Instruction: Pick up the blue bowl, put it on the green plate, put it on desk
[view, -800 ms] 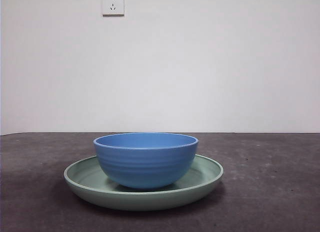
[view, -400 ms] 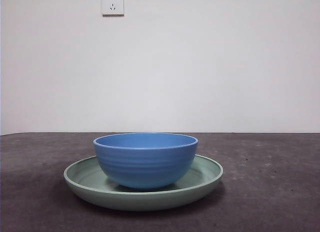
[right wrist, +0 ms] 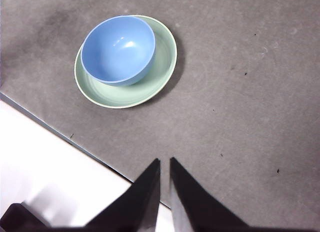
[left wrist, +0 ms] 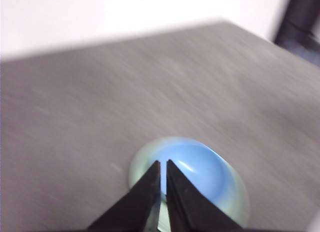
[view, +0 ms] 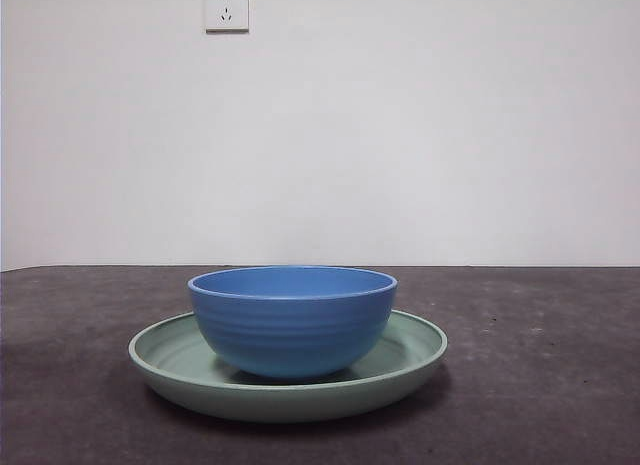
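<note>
The blue bowl (view: 292, 320) stands upright inside the green plate (view: 415, 357), which lies flat on the desk (view: 540, 385). No arm shows in the front view. In the blurred left wrist view, my left gripper (left wrist: 162, 165) is shut and empty, high above the near rim of the bowl (left wrist: 200, 168) and plate (left wrist: 236, 202). In the right wrist view, my right gripper (right wrist: 165, 162) is shut and empty, high above the desk's edge and well away from the bowl (right wrist: 117, 48) and plate (right wrist: 162, 67).
A white wall with a socket (view: 226, 7) stands behind the desk. The right wrist view shows the desk's edge (right wrist: 75, 142) with a white surface beyond it. A dark object (left wrist: 300, 17) stands past the desk's far corner in the left wrist view.
</note>
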### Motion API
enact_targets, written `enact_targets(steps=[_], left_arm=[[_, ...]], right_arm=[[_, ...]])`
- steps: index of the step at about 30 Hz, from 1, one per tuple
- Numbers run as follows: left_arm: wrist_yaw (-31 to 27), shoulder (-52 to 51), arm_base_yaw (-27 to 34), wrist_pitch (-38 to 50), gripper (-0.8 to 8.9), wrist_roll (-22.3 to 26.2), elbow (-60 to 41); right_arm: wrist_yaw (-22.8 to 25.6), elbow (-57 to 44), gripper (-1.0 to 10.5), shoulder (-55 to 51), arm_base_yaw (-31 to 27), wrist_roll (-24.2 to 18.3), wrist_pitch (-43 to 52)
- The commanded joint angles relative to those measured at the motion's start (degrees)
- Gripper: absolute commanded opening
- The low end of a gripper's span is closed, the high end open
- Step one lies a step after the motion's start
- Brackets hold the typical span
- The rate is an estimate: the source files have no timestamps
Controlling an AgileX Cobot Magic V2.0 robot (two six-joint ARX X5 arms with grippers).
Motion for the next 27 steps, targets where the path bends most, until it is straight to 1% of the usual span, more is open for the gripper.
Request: enact_targets(steps=[1,4,6,9,10,11,14,18,21,24,27], left_arm=[[-0.28,-4.85,4.70,12.50,0.20,1.49,-8.70],[-0.28,-10.34,8.50,23.76,0.20,1.42,-18.38],[-0.28,-13.77,10.47,28.94,0.20,1.46,-24.30],[-0.72,-18.36,12.59,34.27,0.20,2.23,-31.95],[-2.23,-19.85,13.18,35.32,0.20,2.21,-34.21],[-4.15,-20.90,13.57,36.11,0.20,0.96,-35.91],[-10.75,-22.58,13.94,36.68,0.20,-3.54,-39.91],[-17.97,-22.64,13.97,36.48,0.20,-5.84,-43.74],[-19.82,-23.34,13.99,36.41,0.20,-7.23,-46.18],[-21.00,-24.48,14.21,33.07,0.20,-6.99,-46.36],[-22.29,-24.46,14.58,32.57,0.20,-6.99,-46.36]], right_arm=[[0.07,1.05,0.3,0.17,0.35,-0.46,0.26],[0.07,1.07,0.3,0.17,0.35,-0.46,0.26],[0.07,1.07,0.3,0.17,0.35,-0.46,0.26],[0.04,1.07,0.3,0.17,0.35,-0.46,0.26],[0.04,1.07,0.3,0.17,0.35,-0.46,0.26],[0.07,1.07,0.3,0.17,0.35,-0.46,0.26],[0.07,1.07,0.3,0.17,0.35,-0.46,0.26],[0.04,1.07,0.3,0.17,0.35,-0.46,0.26],[0.07,1.07,0.3,0.17,0.35,-0.46,0.26],[0.04,1.07,0.3,0.17,0.35,-0.46,0.28],[0.07,1.07,0.3,0.17,0.35,-0.46,0.28]])
